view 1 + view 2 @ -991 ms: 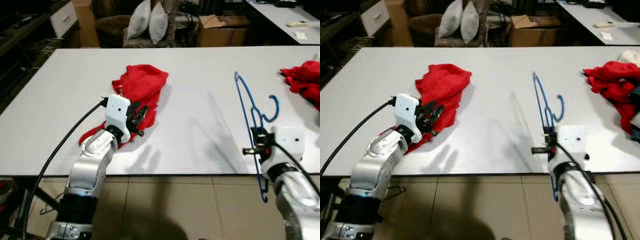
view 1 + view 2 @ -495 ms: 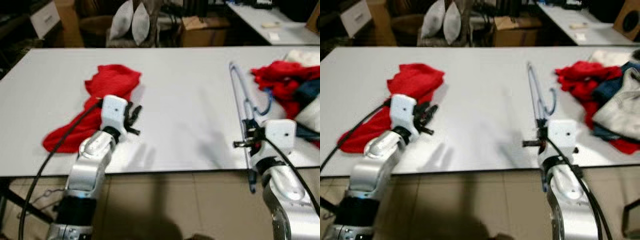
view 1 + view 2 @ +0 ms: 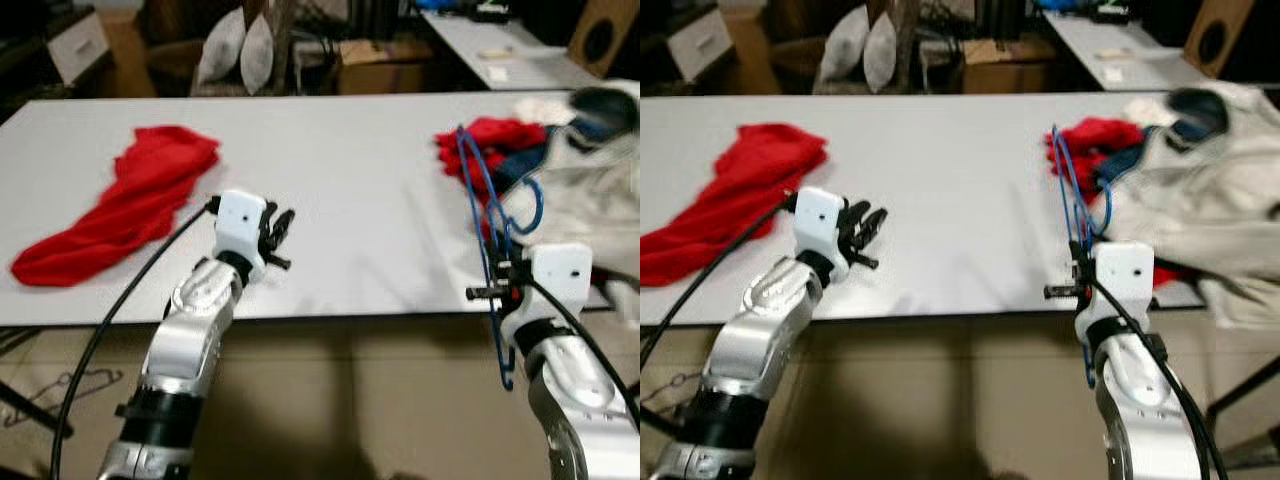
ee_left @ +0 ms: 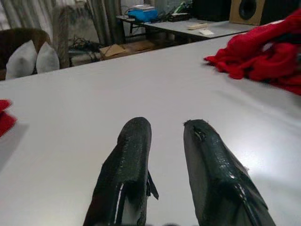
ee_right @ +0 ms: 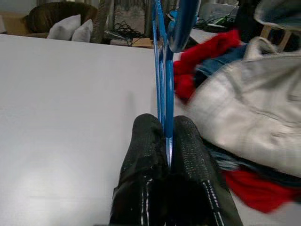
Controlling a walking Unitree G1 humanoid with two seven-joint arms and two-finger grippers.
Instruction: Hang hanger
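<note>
hanger (image 3: 478,190), blue and thin, stands on edge over the near right part of the white table (image 3: 350,170), pinched between the pressed-together fingers of the right gripper (image 5: 166,141). largest is the table itself, then a heap of pale, red and dark clothes (image 3: 575,150) at its right end, just behind the hanger. a red garment (image 3: 120,205) lies at the left. the left gripper (image 4: 164,136) hovers low over the bare tabletop, fingers parted, gripping nothing.
</note>
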